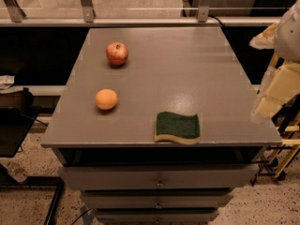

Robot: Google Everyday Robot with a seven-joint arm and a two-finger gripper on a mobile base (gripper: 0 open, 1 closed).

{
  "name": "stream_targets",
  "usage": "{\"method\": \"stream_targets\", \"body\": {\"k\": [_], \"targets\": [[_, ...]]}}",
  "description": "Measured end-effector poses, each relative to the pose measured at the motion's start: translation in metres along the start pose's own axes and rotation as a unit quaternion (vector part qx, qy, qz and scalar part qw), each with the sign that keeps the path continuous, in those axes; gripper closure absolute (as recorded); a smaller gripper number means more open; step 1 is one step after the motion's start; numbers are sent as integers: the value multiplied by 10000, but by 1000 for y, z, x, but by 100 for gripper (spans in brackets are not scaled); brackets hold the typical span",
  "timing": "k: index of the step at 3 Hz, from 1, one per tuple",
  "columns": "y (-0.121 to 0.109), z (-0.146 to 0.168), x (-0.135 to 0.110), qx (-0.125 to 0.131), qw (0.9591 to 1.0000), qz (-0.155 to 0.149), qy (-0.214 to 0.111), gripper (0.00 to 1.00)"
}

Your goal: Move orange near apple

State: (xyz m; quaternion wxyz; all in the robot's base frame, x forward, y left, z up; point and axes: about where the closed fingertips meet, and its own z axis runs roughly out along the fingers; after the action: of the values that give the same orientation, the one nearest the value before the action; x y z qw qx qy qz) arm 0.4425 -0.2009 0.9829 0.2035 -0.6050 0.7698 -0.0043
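Note:
The orange (106, 99) is a small plain round fruit on the left front part of the grey tabletop (173, 69). The red apple (116, 53) with yellowish patches stands behind it, toward the back left, about a hand's width away. My gripper (268, 100) is a pale cream shape at the far right, beyond the table's right edge and well away from both fruits. It holds nothing that I can see.
A green sponge with a yellow underside (177, 127) lies near the front edge, right of the orange. Drawers (159, 177) sit below the tabletop. A rail with metal posts (86, 6) runs behind the table.

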Motion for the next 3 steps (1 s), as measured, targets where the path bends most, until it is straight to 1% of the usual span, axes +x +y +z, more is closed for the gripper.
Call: {"method": "stream_targets", "body": {"k": [1,2,3], "targets": [[0,40,-21,-380,9942,134,-995,0],[10,58,-81,-655,9754,156,-2098,0],[17,50,-103,-789,9663,190,-2445,0]]}}
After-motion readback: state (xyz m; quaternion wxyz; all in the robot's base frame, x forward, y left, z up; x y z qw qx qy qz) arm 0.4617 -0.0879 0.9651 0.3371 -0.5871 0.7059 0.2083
